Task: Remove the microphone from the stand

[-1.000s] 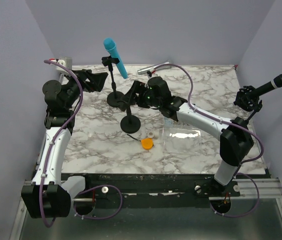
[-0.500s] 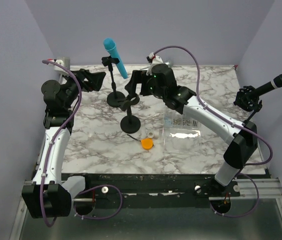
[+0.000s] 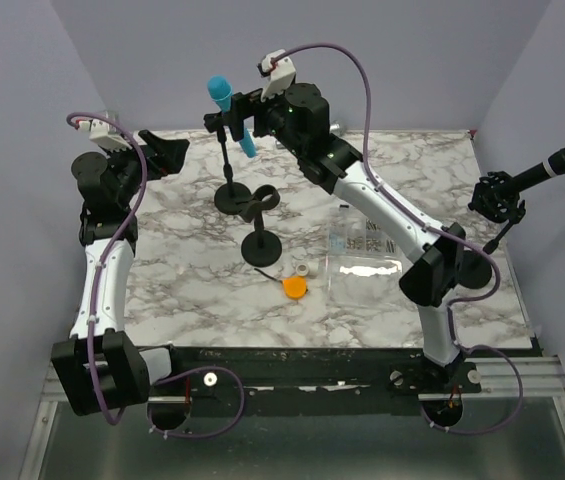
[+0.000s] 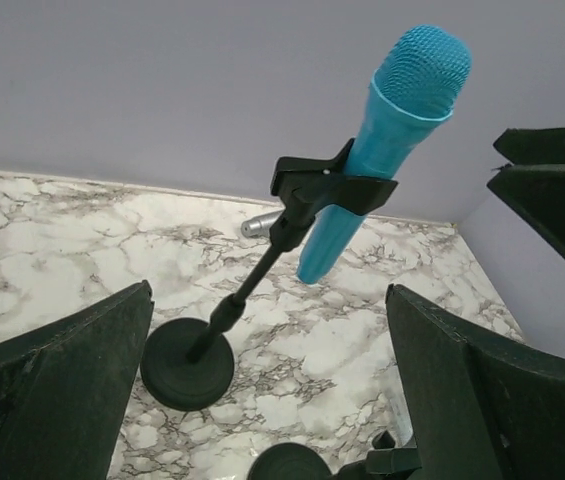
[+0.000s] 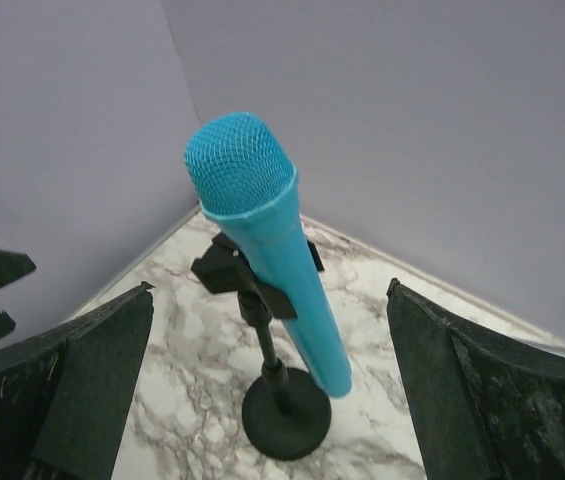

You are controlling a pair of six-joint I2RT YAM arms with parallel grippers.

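A blue microphone sits tilted in the clip of a black stand with a round base at the back of the marble table. My right gripper is raised and open just right of the microphone, not touching it. In the right wrist view the microphone stands between and beyond my open fingers. My left gripper is open and empty to the left of the stand. Its wrist view shows the microphone, the clip and the base ahead.
A second, empty stand is just in front of the first. A black microphone on its own stand is at the right edge. A silver microphone lies at the back. An orange disc and a clear bag lie mid-table.
My right gripper has risen from low beside the empty stand and moved back to the blue microphone's height. My left gripper has drawn back to the left, away from the stand.
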